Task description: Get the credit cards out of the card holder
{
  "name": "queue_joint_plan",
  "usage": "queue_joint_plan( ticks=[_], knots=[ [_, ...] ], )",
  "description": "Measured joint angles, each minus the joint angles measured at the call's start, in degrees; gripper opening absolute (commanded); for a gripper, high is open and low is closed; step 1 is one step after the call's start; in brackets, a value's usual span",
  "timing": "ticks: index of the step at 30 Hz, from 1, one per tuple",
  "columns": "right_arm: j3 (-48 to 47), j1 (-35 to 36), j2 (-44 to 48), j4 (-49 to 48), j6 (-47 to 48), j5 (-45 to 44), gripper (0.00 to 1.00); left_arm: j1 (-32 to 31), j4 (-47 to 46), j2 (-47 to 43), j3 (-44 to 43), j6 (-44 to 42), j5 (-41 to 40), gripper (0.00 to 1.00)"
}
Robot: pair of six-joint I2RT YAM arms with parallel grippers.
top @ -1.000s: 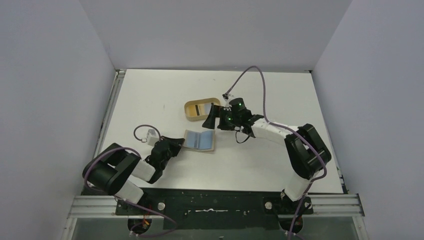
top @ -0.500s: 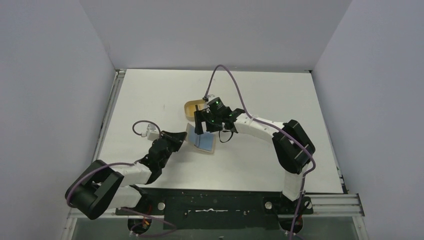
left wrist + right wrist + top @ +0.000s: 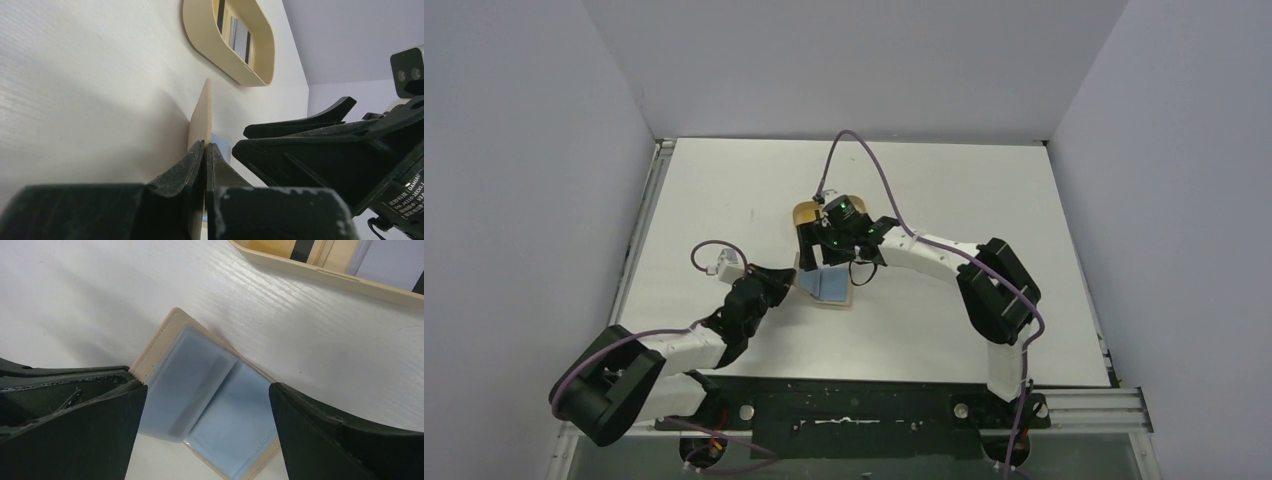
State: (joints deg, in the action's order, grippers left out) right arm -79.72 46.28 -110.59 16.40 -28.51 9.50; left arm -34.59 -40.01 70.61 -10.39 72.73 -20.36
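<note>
The left gripper point(image 3: 205, 150) is clamped on the card holder's point(image 3: 201, 112) tan edge. The right gripper point(image 3: 206, 390) — wide open, empty — has swung from the tray point(image 3: 197, 35) just beyond the card holder, where credit cards point(image 3: 239, 37) lie, to hover over it — likely for another.

From above, the right arm's black two-finger gripper point(image 3: 817, 258) hides most of the oval tan rimmed tray point(image 3: 802, 212) and the far edge of the open tan wallet point(image 3: 832, 289) with pale blue lining. The right wrist view's top edge cuts off the tray's flat plastic cards point(image 3: 380, 260).
</note>
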Motion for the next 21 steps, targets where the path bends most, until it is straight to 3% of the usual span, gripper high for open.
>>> queue_joint_plan(
  ticks=[21],
  knots=[
    [-2.6,2.1,-3.7,1.6,1.4,-0.4,1.0,0.0,0.8,1.7,0.2,-1.0,-0.2,0.0]
  ],
)
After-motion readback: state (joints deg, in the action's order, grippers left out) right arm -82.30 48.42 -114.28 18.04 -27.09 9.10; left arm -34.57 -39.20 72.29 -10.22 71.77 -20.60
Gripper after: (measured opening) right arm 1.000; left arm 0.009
